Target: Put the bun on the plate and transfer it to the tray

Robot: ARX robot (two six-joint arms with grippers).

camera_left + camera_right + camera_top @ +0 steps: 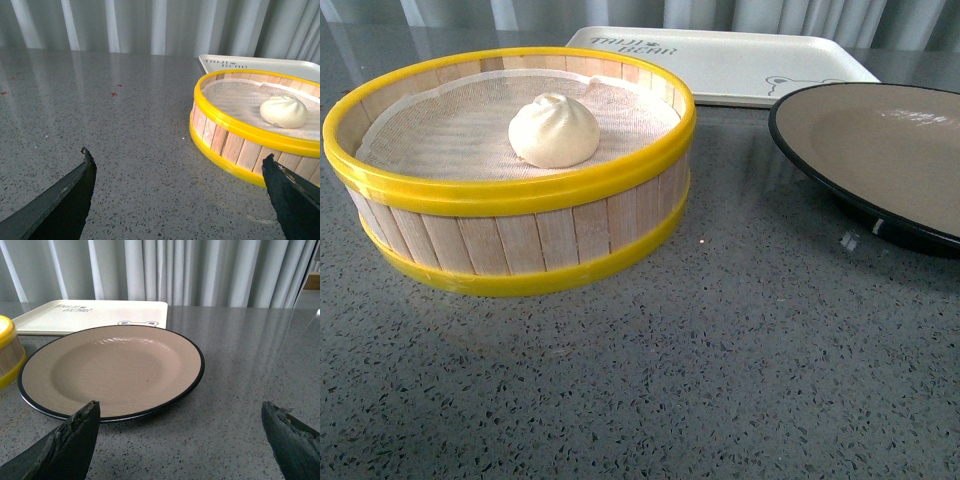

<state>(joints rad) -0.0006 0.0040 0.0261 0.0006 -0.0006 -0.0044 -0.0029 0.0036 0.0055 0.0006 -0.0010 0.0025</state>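
Observation:
The white pleated bun lies on the cloth inside the yellow-rimmed wooden steamer basket; it also shows in the left wrist view. The beige plate with a black rim stands empty to the right of the basket, and fills the right wrist view. The off-white tray lies behind both, empty. My left gripper is open above the bare table, short of the basket. My right gripper is open just in front of the plate's near edge. Neither arm shows in the front view.
The grey speckled table carries all three things. Grey curtains hang behind the table's far edge. Two small red marks are on the table far to the basket's left.

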